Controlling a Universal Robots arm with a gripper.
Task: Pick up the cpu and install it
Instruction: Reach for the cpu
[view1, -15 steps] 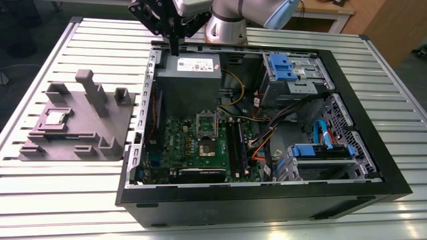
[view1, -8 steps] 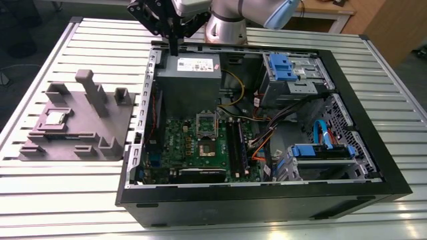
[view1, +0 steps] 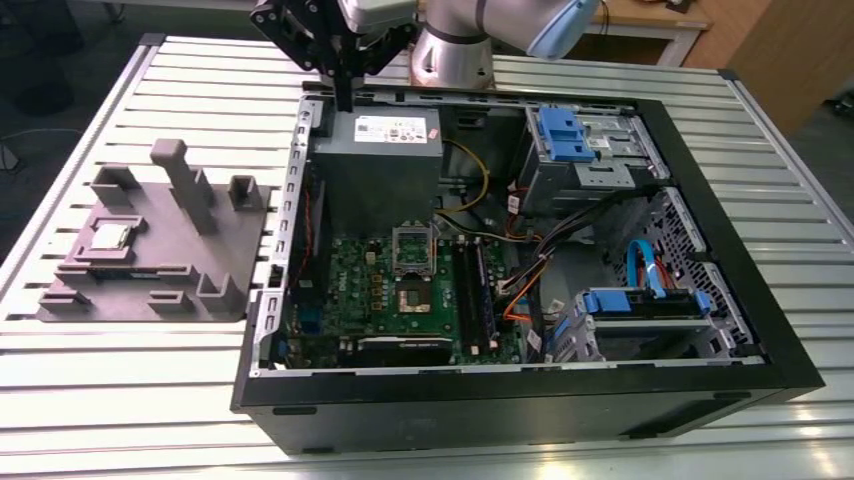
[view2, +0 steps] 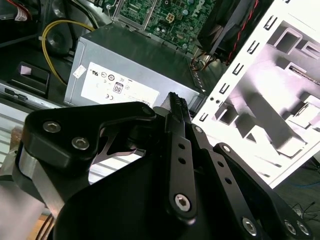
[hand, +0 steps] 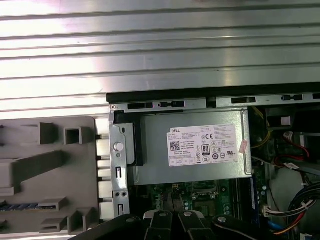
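fingers (view1: 344, 95) pressed together, empty | hovering over power supply (view1: 380, 165) in computer case (view1: 534, 390) | cpu (view1: 107, 236) resting in grey fixture (view1: 200, 270)

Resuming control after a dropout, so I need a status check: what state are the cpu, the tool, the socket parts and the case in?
cpu: lying flat on the grey fixture, outside the case, not gripped.
tool: shut, holding nothing, near the power supply.
socket bracket: flipped up, open.
socket: uncovered, no chip seated.
case: lying on its side, panel off.
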